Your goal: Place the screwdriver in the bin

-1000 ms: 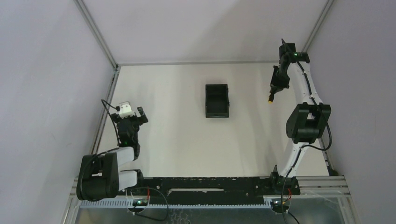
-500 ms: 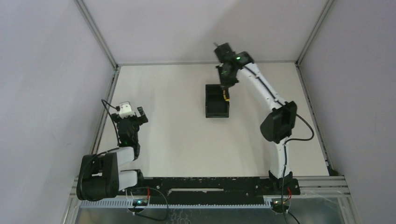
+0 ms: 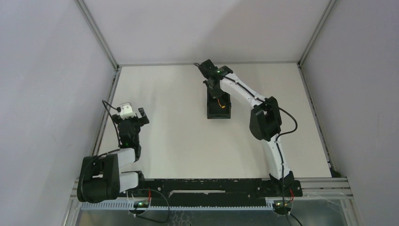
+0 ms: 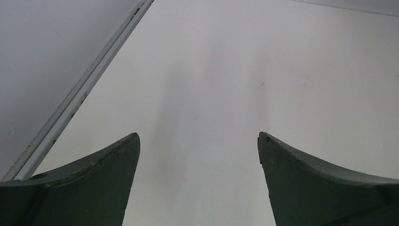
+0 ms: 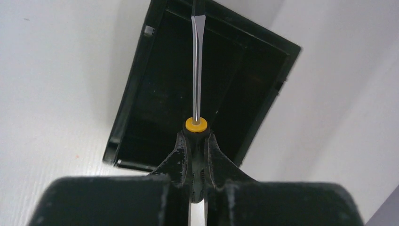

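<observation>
Near-left, low over bare table (image 4: 235,56): left gripper (image 4: 197,141), fingers spread wide, nothing between them. Farther out, mid-table: right gripper (image 5: 196,141) clamped tight on the black handle of the screwdriver (image 5: 196,70), yellow collar just past the fingertips, slim metal shaft pointing straight away over the bin (image 5: 134,84). Hangs over the bin's open black interior with the flat tip lined up near the far rim in the wrist view; cannot tell whether anything touches the bin.

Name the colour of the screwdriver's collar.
The screwdriver collar is yellow-orange; right wrist view shows it best.
</observation>
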Robot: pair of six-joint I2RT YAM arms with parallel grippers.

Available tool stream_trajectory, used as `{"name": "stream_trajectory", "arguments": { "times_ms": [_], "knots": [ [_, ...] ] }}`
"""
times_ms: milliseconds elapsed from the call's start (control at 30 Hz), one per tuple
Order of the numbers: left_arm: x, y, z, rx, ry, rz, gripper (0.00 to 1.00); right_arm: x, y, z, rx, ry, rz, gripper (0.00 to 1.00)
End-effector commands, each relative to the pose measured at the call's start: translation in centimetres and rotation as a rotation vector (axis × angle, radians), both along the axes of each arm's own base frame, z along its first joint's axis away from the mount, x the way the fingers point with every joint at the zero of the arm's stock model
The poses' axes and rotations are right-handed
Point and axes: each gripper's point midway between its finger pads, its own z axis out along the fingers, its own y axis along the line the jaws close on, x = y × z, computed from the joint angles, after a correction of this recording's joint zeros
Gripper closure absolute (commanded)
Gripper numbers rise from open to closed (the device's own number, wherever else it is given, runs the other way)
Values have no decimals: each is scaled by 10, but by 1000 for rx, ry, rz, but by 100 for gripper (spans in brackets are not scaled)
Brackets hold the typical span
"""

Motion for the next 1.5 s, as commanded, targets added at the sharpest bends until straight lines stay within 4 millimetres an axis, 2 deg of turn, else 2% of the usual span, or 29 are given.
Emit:
{"name": "stream_trajectory", "arguments": {
  "times_ms": [0, 133, 200, 300, 367, 500, 567, 633, 667, 700, 867, 967, 1133, 1300, 1467],
  "knots": [
    [16, 0, 31, 19, -87, -3, 0, 13, 6, -31, -18, -8, 27, 87],
    [15, 0, 31, 21, -87, -4, 0, 9, 5, -43, -18, 17, 14, 69],
    [16, 0, 32, 20, -88, -4, 0, 10, 4, -42, -21, 11, 9, 63],
    [16, 0, 32, 20, -88, -3, 0, 10, 3, -28, -8, -15, -4, 56],
    [16, 0, 32, 20, -88, -3, 0, 11, 2, -12, 9, -46, -18, 55],
    [15, 0, 31, 19, -86, -3, 0, 7, -2, 37, 76, -137, -36, 55],
    [15, 0, 31, 20, -87, -3, 0, 2, -7, 64, 129, -193, -39, 51],
    [16, 0, 31, 20, -87, -3, 0, -5, -12, 90, 183, -249, -38, 39],
    [15, 0, 32, 20, -88, -3, 0, -10, -17, 99, 206, -271, -40, 18],
    [15, 0, 31, 19, -87, -4, 0, -13, -20, 112, 244, -311, -40, 2],
    [16, 0, 32, 20, -88, -3, 0, -45, -48, 144, 389, -433, -28, 0],
    [15, 0, 31, 20, -87, -3, 0, -72, -72, 146, 493, -490, -43, 0],
    [15, 0, 32, 20, -88, -3, 0, -100, -112, 121, 567, -540, -152, 0],
    [16, 1, 32, 20, -88, -2, 0, -124, -146, 83, 583, -571, -339, 0],
    [16, 1, 32, 20, -88, -1, 0, -143, -160, 42, 578, -551, -419, 0]
  ]
}}
